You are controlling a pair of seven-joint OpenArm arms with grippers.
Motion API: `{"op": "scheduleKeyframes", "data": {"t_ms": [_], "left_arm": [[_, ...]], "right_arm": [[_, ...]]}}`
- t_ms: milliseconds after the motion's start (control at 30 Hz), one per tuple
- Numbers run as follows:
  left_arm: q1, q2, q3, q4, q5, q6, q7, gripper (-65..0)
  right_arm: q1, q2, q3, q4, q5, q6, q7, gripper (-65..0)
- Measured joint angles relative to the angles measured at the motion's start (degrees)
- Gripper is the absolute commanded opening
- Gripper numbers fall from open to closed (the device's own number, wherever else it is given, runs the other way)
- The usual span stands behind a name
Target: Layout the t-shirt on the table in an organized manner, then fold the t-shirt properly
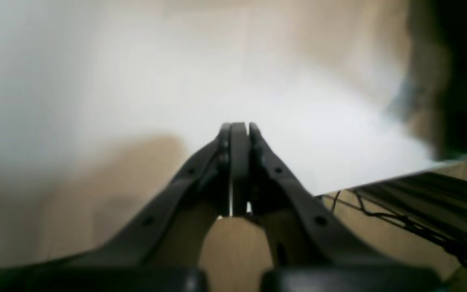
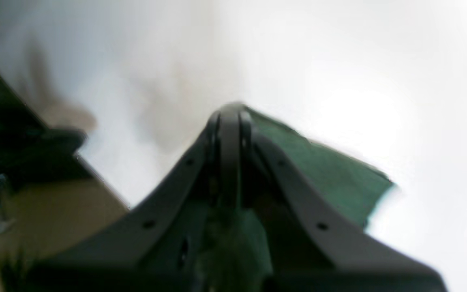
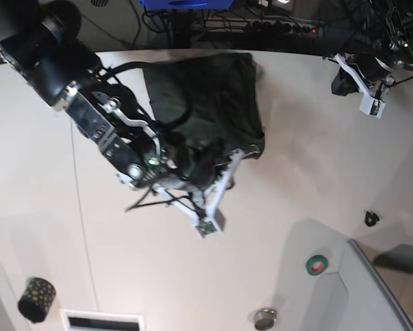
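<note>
Left wrist view: left end effector (image 1: 239, 129) clenched, empty, over the blurred white tabletop (image 1: 258, 89). Right wrist view: right end effector (image 2: 230, 111) clamped on the green t-shirt (image 2: 330, 170). Base view: shirt lies at the tabletop's far edge; cables (image 3: 213, 17) behind; no legible writing.

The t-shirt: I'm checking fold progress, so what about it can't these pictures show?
- Base view: the right arm covers the t-shirt near edge, so sleeves and hem layout are hidden.
- Right wrist view: motion blur; only a green flap beside the shut right gripper shows.
- Left wrist view: the shirt is a dark blur at the frame's right edge, beyond the left gripper.
</note>
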Motion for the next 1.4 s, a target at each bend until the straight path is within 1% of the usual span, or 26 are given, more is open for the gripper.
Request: {"op": "scheduleKeyframes", "data": {"t_ms": [33, 100, 133, 167, 200, 267, 300, 333, 367, 467, 567, 667, 767, 900, 1067, 1100, 1167, 1233, 1300, 1400], "left_arm": [[0.9, 0.63, -0.15, 1.33, 0.26, 0.02, 0.37, -65.0], [0.94, 1.44, -0.44, 2.16, -1.2, 0.0, 4.94, -65.0], [0.87, 1.29, -0.44, 1.99, -3.93, 0.0, 7.04, -61.7], [0.85, 1.09, -0.57, 1.79, -7.23, 0.02, 7.91, -50.0], [0.7, 0.72, -0.61, 1.38, -11.28, 0.02, 8.09, -37.8], [0.66, -0.66, -0.09, -0.63, -19.06, 0.0, 7.8, -17.3], [0.35, -1.09, -0.15, -2.03, -21.42, 0.0, 8.04, -7.7], [-0.04, -1.22, -0.28, -3.58, -23.56, 0.31, 8.09, 0.0], [-0.24, -1.2, -0.28, -4.96, -25.75, 0.42, 8.31, 0.0], [-2.34, -0.79, 2.6, -7.06, -26.32, 0.57, 8.55, 0.0], [-5.55, 0.15, 8.22, -9.51, -26.99, 0.17, 8.09, 0.0], [-6.62, 2.49, 10.23, -11.43, -27.02, 0.24, 8.28, 0.0], [-6.99, 3.96, 11.13, -11.89, -26.71, 0.31, 8.52, 0.0], [-8.9, 4.2, 13.92, -12.31, -26.77, 0.33, 8.24, 0.0], [-11.76, 4.55, 14.36, -18.78, -28.11, -0.02, 7.13, 0.0], [-12.2, 4.63, 14.32, -20.15, -28.26, -0.85, 6.88, 0.0], [-13.22, 4.98, 14.27, -22.18, -28.61, -1.11, 6.16, 0.0], [-13.66, 5.92, 14.1, -22.58, -25.22, -1.86, 5.22, 0.0], [-13.75, 7.82, 13.6, -22.01, -21.49, -1.99, 3.52, 0.0], [-14.71, 10.67, 13.6, -21.18, -15.96, -2.38, 3.13, 0.0]], "right_arm": [[-2.38, 1.97, 2.32, 1.64, 0.15, 0.28, -0.5, -64.8], [-6.27, 5.25, 6.27, 3.41, 0.11, 0.35, -0.26, -64.8], [-7.74, 6.69, 7.89, 3.58, -0.02, 0.46, -0.24, -64.8], [-8.81, 8.04, 8.96, 3.5, -0.09, 1.33, -0.39, -64.8], [-10.03, 9.25, 10.25, 3.48, -0.09, 3.5, -0.04, -64.8], [-12.98, 10.49, 13.03, 3.72, -0.11, 6.43, 0.94, -64.8], [-14.78, 10.75, 14.12, 3.72, -0.26, 7.34, 1.57, -64.8], [-16.65, 11.06, 15.41, 3.69, -0.22, 8.37, 2.97, -64.8], [-18.38, 11.61, 16.35, 3.69, 0.15, 9.79, 4.85, -64.8], [-21.51, 12.66, 19.21, 3.45, 0.09, 11.65, 7.82, -64.8], [-23.12, 13.27, 21.68, 3.39, -0.2, 12.33, 8.28, -64.8], [-23.61, 12.96, 22.47, 2.12, 0.15, 13.77, 8.76, -64.8], [-23.76, 12.85, 22.4, -0.72, -0.09, 13.86, 8.79, -64.8], [-23.93, 12.79, 22.29, -2.43, -0.11, 13.88, 8.72, -64.8], [-23.91, 12.81, 22.29, -2.45, -0.11, 13.88, 8.9, -64.8], [-23.91, 12.79, 22.29, -2.45, -0.09, 13.9, 8.92, -64.8], [-23.89, 12.76, 22.29, -2.45, -0.09, 13.9, 8.9, -64.8], [-23.89, 12.79, 22.38, -2.45, -0.11, 13.88, 8.9, -64.8], [-23.91, 12.79, 22.45, -2.45, -0.11, 13.88, 8.9, -64.8], [-23.89, 12.79, 22.45, -2.45, -0.09, 13.9, 8.9, -64.8]]}}
